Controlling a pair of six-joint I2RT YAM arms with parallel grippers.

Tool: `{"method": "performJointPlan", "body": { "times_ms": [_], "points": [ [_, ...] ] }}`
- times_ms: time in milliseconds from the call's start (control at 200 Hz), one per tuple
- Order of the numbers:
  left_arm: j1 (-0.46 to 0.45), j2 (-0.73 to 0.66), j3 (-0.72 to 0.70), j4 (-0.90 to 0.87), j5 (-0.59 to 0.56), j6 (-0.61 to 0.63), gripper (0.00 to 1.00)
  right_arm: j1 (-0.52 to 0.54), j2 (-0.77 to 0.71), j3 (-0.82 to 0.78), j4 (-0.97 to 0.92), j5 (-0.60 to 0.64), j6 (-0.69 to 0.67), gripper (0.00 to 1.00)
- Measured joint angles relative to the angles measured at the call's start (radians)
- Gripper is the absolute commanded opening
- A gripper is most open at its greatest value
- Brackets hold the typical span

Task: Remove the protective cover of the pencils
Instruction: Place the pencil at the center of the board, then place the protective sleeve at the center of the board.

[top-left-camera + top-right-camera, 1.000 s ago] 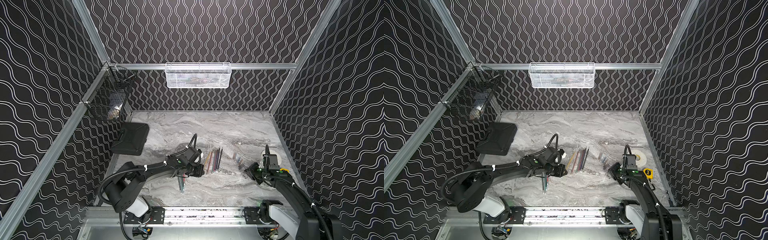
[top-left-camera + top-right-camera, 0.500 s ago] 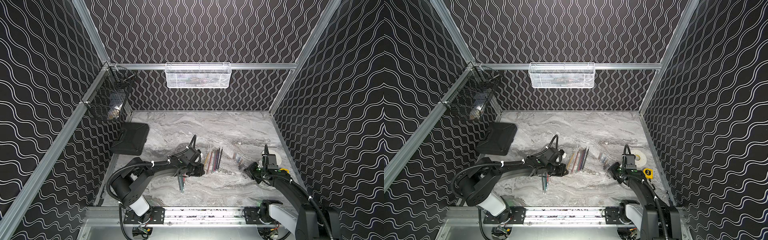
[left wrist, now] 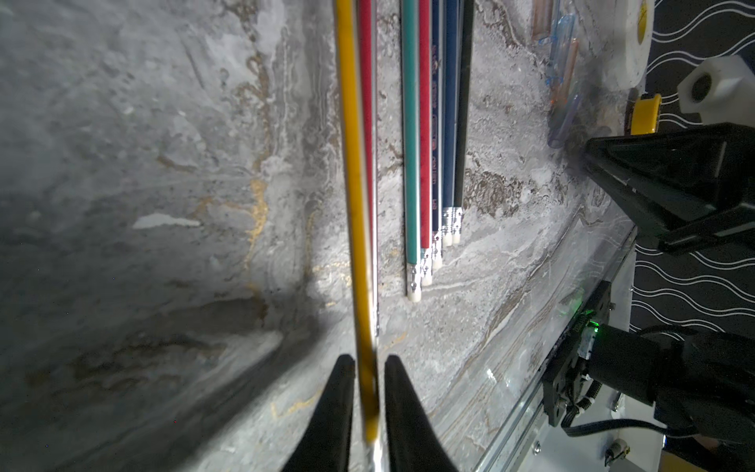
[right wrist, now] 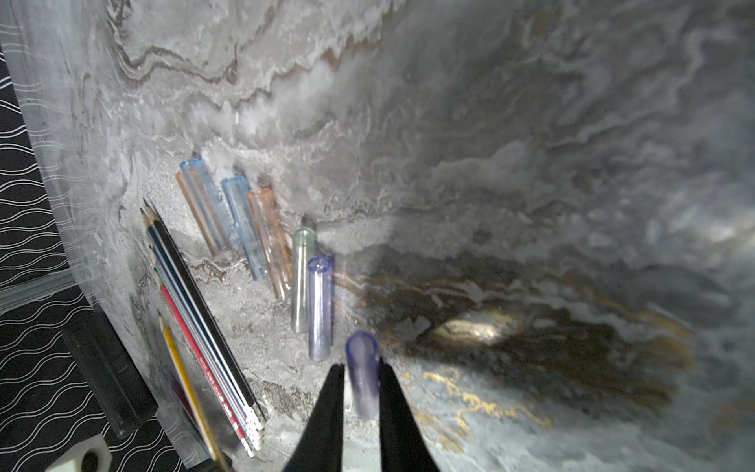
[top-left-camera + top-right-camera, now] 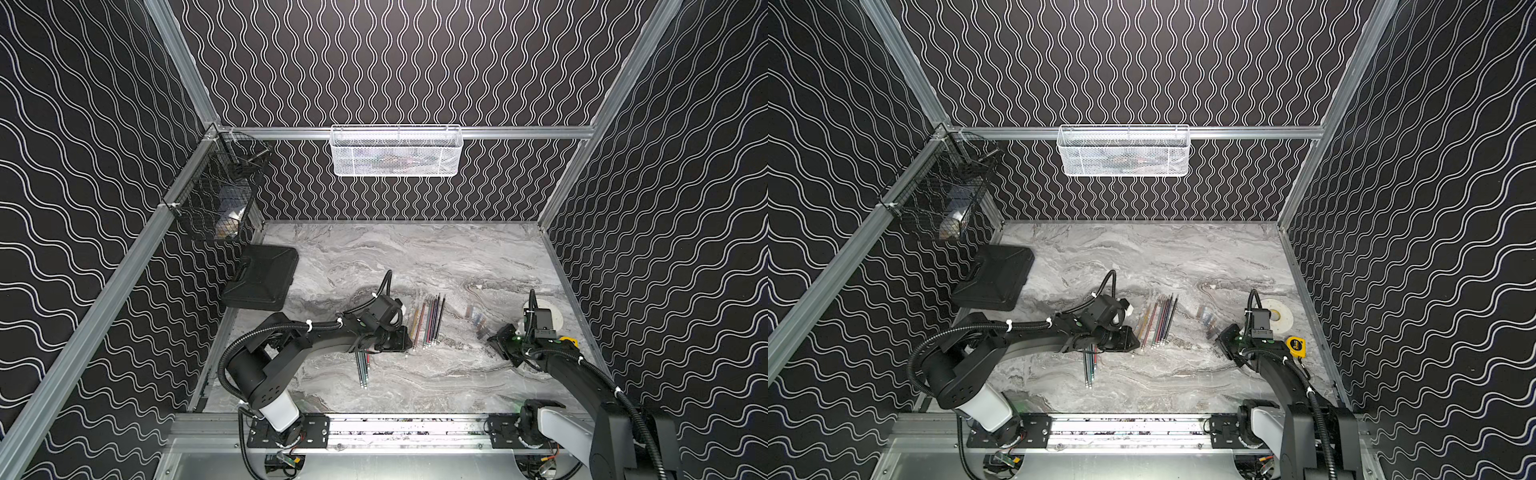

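Observation:
Several uncovered pencils (image 5: pixel 430 322) (image 5: pixel 1158 320) lie in a row on the marble table; more pencils (image 5: pixel 362 368) lie below my left arm. In the left wrist view a blurred yellow pencil (image 3: pixel 353 163) runs between the jaws of my left gripper (image 3: pixel 365 359) (image 5: pixel 409 345), with thin gaps on both sides. Loose see-through covers (image 4: pixel 245 220) (image 5: pixel 478 322) lie right of the row. My right gripper (image 4: pixel 361 367) (image 5: pixel 492 340) stands at their near end. Its jaws are slightly apart around a blurred purple cover (image 4: pixel 361 351).
A black case (image 5: pixel 262 276) lies at the left wall. A white tape roll (image 5: pixel 1281 318) and a yellow tape measure (image 5: pixel 1296 347) sit by my right arm. A white basket (image 5: pixel 397 151) and a black wire basket (image 5: pixel 216 199) hang on the walls.
Both grippers were shut and their jaws have parted a little. The yellow pencil and the purple cover now show blurred between them. The arms have barely shifted.

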Motion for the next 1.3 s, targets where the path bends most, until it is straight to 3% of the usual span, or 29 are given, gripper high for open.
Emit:
{"method": "performJointPlan", "body": {
  "times_ms": [796,1301],
  "points": [
    [0.000,-0.071,-0.010,0.013,0.025,-0.029,0.23,-0.010,-0.002,-0.004,0.011,-0.031,-0.005,0.22],
    [0.023,-0.534,-0.081,-0.241,-0.041,-0.013,0.23,-0.013,0.052,-0.009,0.043,-0.045,-0.019,0.26]
  ]
}}
